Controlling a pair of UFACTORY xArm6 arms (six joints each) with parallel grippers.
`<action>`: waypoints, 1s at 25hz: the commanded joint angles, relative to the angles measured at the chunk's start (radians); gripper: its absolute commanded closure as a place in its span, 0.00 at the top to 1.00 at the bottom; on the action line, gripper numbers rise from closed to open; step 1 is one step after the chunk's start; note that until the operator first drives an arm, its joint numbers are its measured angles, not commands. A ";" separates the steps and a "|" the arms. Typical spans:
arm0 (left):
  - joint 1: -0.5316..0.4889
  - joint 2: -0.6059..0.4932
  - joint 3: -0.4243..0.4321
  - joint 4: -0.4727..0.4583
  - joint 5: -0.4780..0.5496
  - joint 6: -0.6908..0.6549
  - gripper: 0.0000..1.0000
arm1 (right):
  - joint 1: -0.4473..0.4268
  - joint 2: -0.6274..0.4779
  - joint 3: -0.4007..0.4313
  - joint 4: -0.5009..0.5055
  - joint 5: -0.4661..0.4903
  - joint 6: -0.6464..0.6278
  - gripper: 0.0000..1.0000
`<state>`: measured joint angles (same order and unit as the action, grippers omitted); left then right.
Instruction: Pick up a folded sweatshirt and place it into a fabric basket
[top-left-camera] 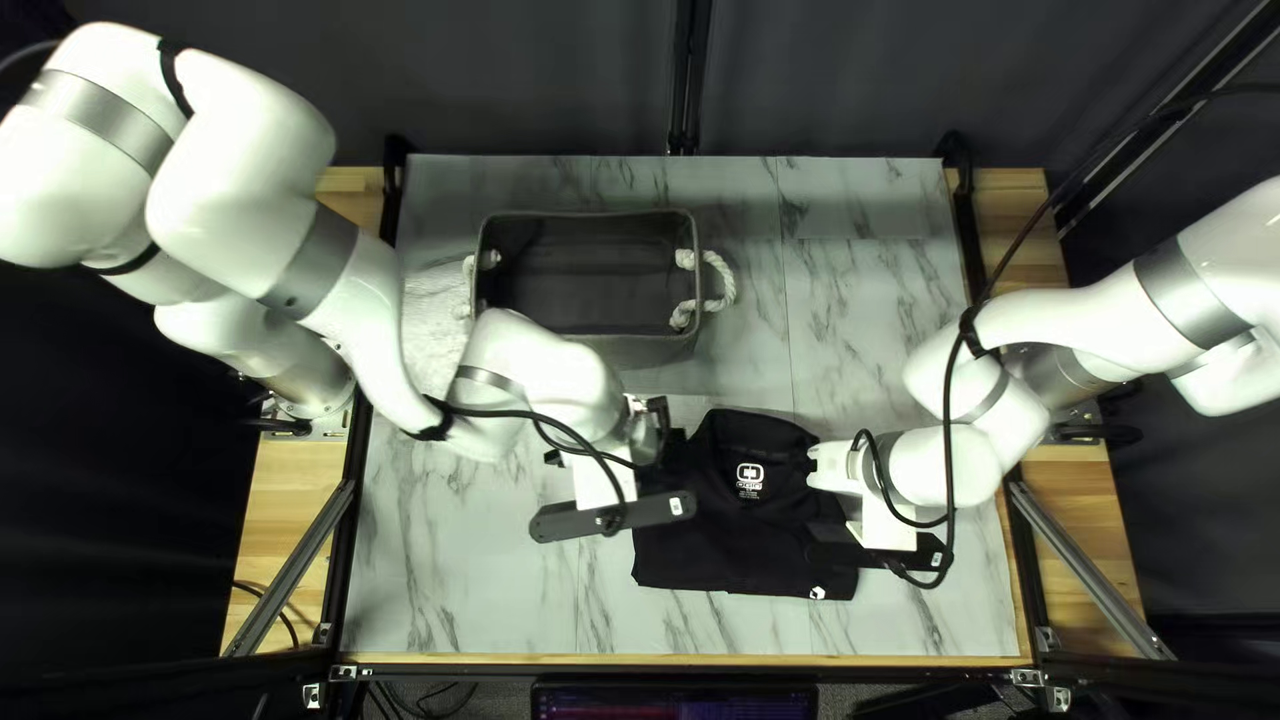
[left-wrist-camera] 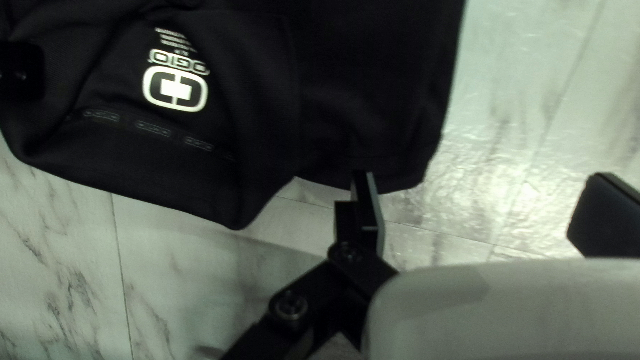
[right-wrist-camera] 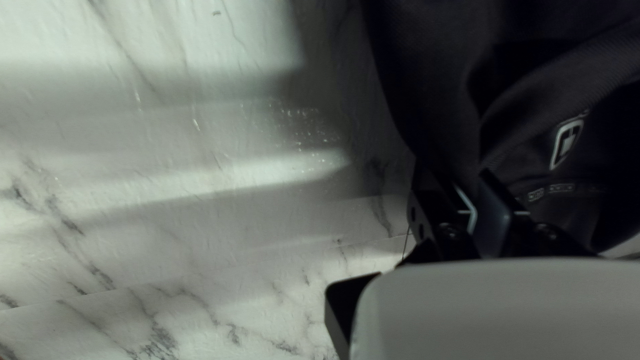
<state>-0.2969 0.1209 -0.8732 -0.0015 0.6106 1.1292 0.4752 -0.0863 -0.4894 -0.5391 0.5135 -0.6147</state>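
Lying beside left claw point(top-left-camera: 607, 451), sweatshirt point(top-left-camera: 727, 540)

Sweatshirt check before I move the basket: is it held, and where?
The right gripper pinches the sweatshirt by a fold beside its white logo; the left gripper is open.

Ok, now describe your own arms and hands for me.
My left arm and right arm are glossy white and rounded, with silver-grey bands and black cables looping loosely. My left hand and right hand each have two black fingers on black links.

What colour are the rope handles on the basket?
White; the rope handles show best in the top left view.
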 commanded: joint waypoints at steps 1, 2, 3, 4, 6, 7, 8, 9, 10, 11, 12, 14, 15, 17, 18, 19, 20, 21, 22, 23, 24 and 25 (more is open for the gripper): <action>-0.013 0.049 0.004 0.079 -0.051 -0.061 1.00 | -0.002 -0.005 0.006 -0.007 -0.004 0.006 0.00; -0.015 0.071 0.000 0.114 -0.071 -0.085 1.00 | -0.002 -0.004 0.006 -0.007 -0.005 0.006 0.00; -0.016 0.080 -0.003 0.132 -0.079 -0.093 1.00 | -0.002 -0.003 0.005 -0.007 -0.005 0.006 0.00; -0.020 0.087 -0.005 0.165 -0.085 -0.110 1.00 | -0.001 -0.003 0.005 -0.007 -0.005 0.006 0.00; -0.021 0.088 -0.007 0.178 -0.084 -0.119 1.00 | -0.001 -0.003 0.006 -0.007 -0.006 0.006 0.00; -0.021 0.088 -0.007 0.178 -0.084 -0.119 1.00 | -0.002 -0.003 0.006 -0.006 -0.006 0.005 0.00; -0.021 0.088 -0.007 0.178 -0.084 -0.119 1.00 | -0.002 -0.003 0.006 -0.006 -0.007 0.004 0.00; -0.021 0.088 -0.007 0.178 -0.084 -0.119 1.00 | -0.004 -0.002 0.005 -0.004 -0.008 0.000 0.00; -0.021 0.088 -0.007 0.178 -0.084 -0.119 1.00 | -0.005 -0.001 0.004 -0.003 -0.009 -0.002 0.00; -0.021 0.088 -0.007 0.178 -0.084 -0.119 1.00 | -0.006 0.002 0.002 0.000 -0.009 -0.007 0.00; -0.021 0.088 -0.007 0.178 -0.084 -0.119 1.00 | -0.007 0.006 -0.001 0.003 -0.011 -0.011 0.00; -0.021 0.088 -0.007 0.178 -0.084 -0.119 1.00 | -0.009 0.015 -0.008 0.007 -0.014 -0.018 0.00; -0.020 0.084 0.003 0.179 -0.092 -0.126 1.00 | -0.010 0.018 -0.009 0.008 -0.014 -0.020 0.00; -0.016 0.089 0.010 0.183 -0.107 -0.136 1.00 | -0.009 0.019 -0.012 0.012 -0.013 -0.024 0.00; -0.016 0.091 0.009 0.187 -0.107 -0.140 1.00 | -0.009 0.018 -0.012 0.013 -0.012 -0.024 0.00; -0.017 0.101 0.000 0.198 -0.104 -0.151 1.00 | -0.009 0.015 -0.009 0.011 -0.013 -0.022 0.00; -0.018 0.106 -0.004 0.204 -0.102 -0.156 1.00 | -0.010 0.014 -0.008 0.010 -0.014 -0.021 0.00; -0.019 0.112 -0.011 0.212 -0.096 -0.163 1.00 | -0.012 0.014 -0.007 0.009 -0.015 -0.020 0.00; -0.020 0.123 -0.024 0.220 -0.087 -0.170 1.00 | -0.012 0.016 -0.008 0.009 -0.016 -0.020 0.00; -0.021 0.130 -0.032 0.226 -0.081 -0.174 1.00 | -0.012 0.018 -0.010 0.010 -0.015 -0.021 0.00; -0.023 0.140 -0.047 0.239 -0.069 -0.182 1.00 | -0.011 0.019 -0.013 0.012 -0.014 -0.023 0.00; -0.022 0.145 -0.053 0.245 -0.066 -0.185 1.00 | -0.011 0.018 -0.013 0.013 -0.012 -0.025 0.00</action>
<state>-0.3175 0.2515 -0.9082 0.2261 0.5301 0.9559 0.4638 -0.0686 -0.5004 -0.5284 0.4993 -0.6369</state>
